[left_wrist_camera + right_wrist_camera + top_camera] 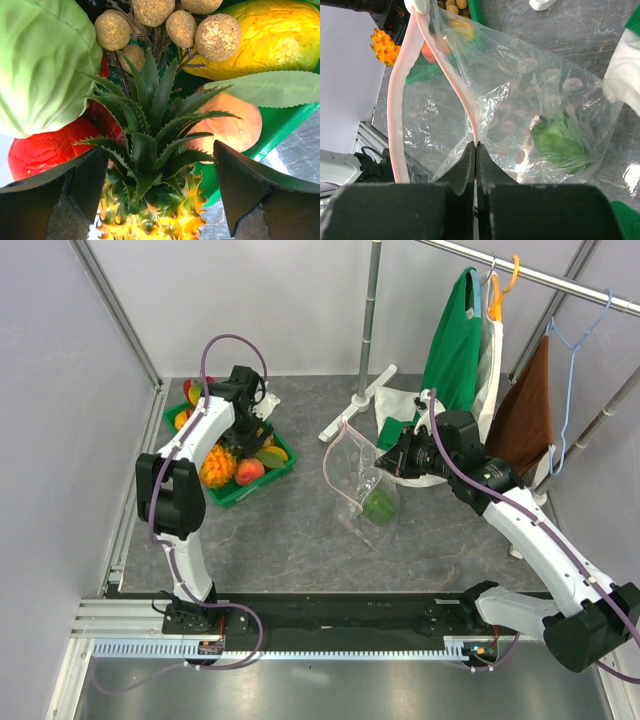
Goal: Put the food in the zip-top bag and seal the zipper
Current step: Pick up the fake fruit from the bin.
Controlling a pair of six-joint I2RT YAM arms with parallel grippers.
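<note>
The zip-top bag [358, 480] stands open on the grey table, and a green pepper [378, 505] lies inside it. My right gripper [476, 146] is shut on one side of the pink zipper [456, 85] and holds the mouth up; the other zipper strip [399, 110] bows away to the left. The pepper [559, 143] shows through the plastic. My left gripper [160, 167] hangs open over the green tray [252, 491], with its fingers [240, 175] on either side of a pineapple's [150, 205] leafy crown. A peach [232, 127] lies just beyond.
The tray also holds a pale green cabbage [40, 65], a red fruit [45, 150], a yellow mango [270, 40] and a bunch of brown balls [170, 25]. A clothes rack with a green cloth [455, 340] and a white foot [355, 405] stands behind the bag.
</note>
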